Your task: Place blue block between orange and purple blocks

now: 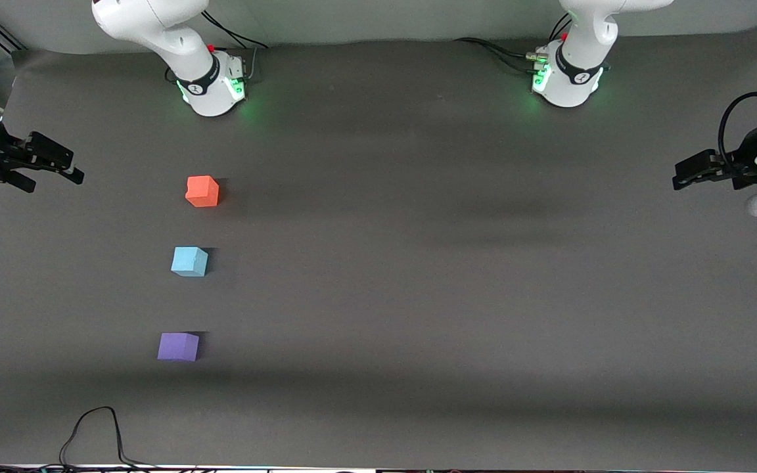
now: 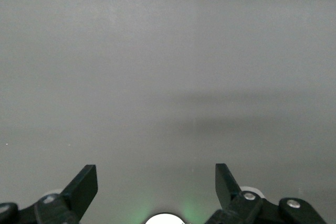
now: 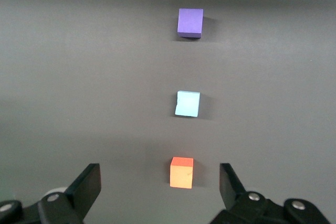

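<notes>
The orange block [image 1: 202, 191], the blue block [image 1: 189, 261] and the purple block [image 1: 178, 346] stand apart in one line on the dark table, toward the right arm's end. The blue block is between the other two; orange is farthest from the front camera, purple nearest. The right wrist view shows orange [image 3: 181, 172], blue [image 3: 187, 103] and purple [image 3: 190, 22] in the same order. My right gripper [image 1: 55, 182] [image 3: 158, 177] is open and empty in the air at the right arm's end of the table. My left gripper [image 1: 681, 176] [image 2: 156, 174] is open and empty at the left arm's end, over bare table.
The two arm bases [image 1: 214, 85] [image 1: 569, 79] stand along the table's edge farthest from the front camera. A black cable [image 1: 89, 427] loops on the table near the front edge, nearer to the camera than the purple block.
</notes>
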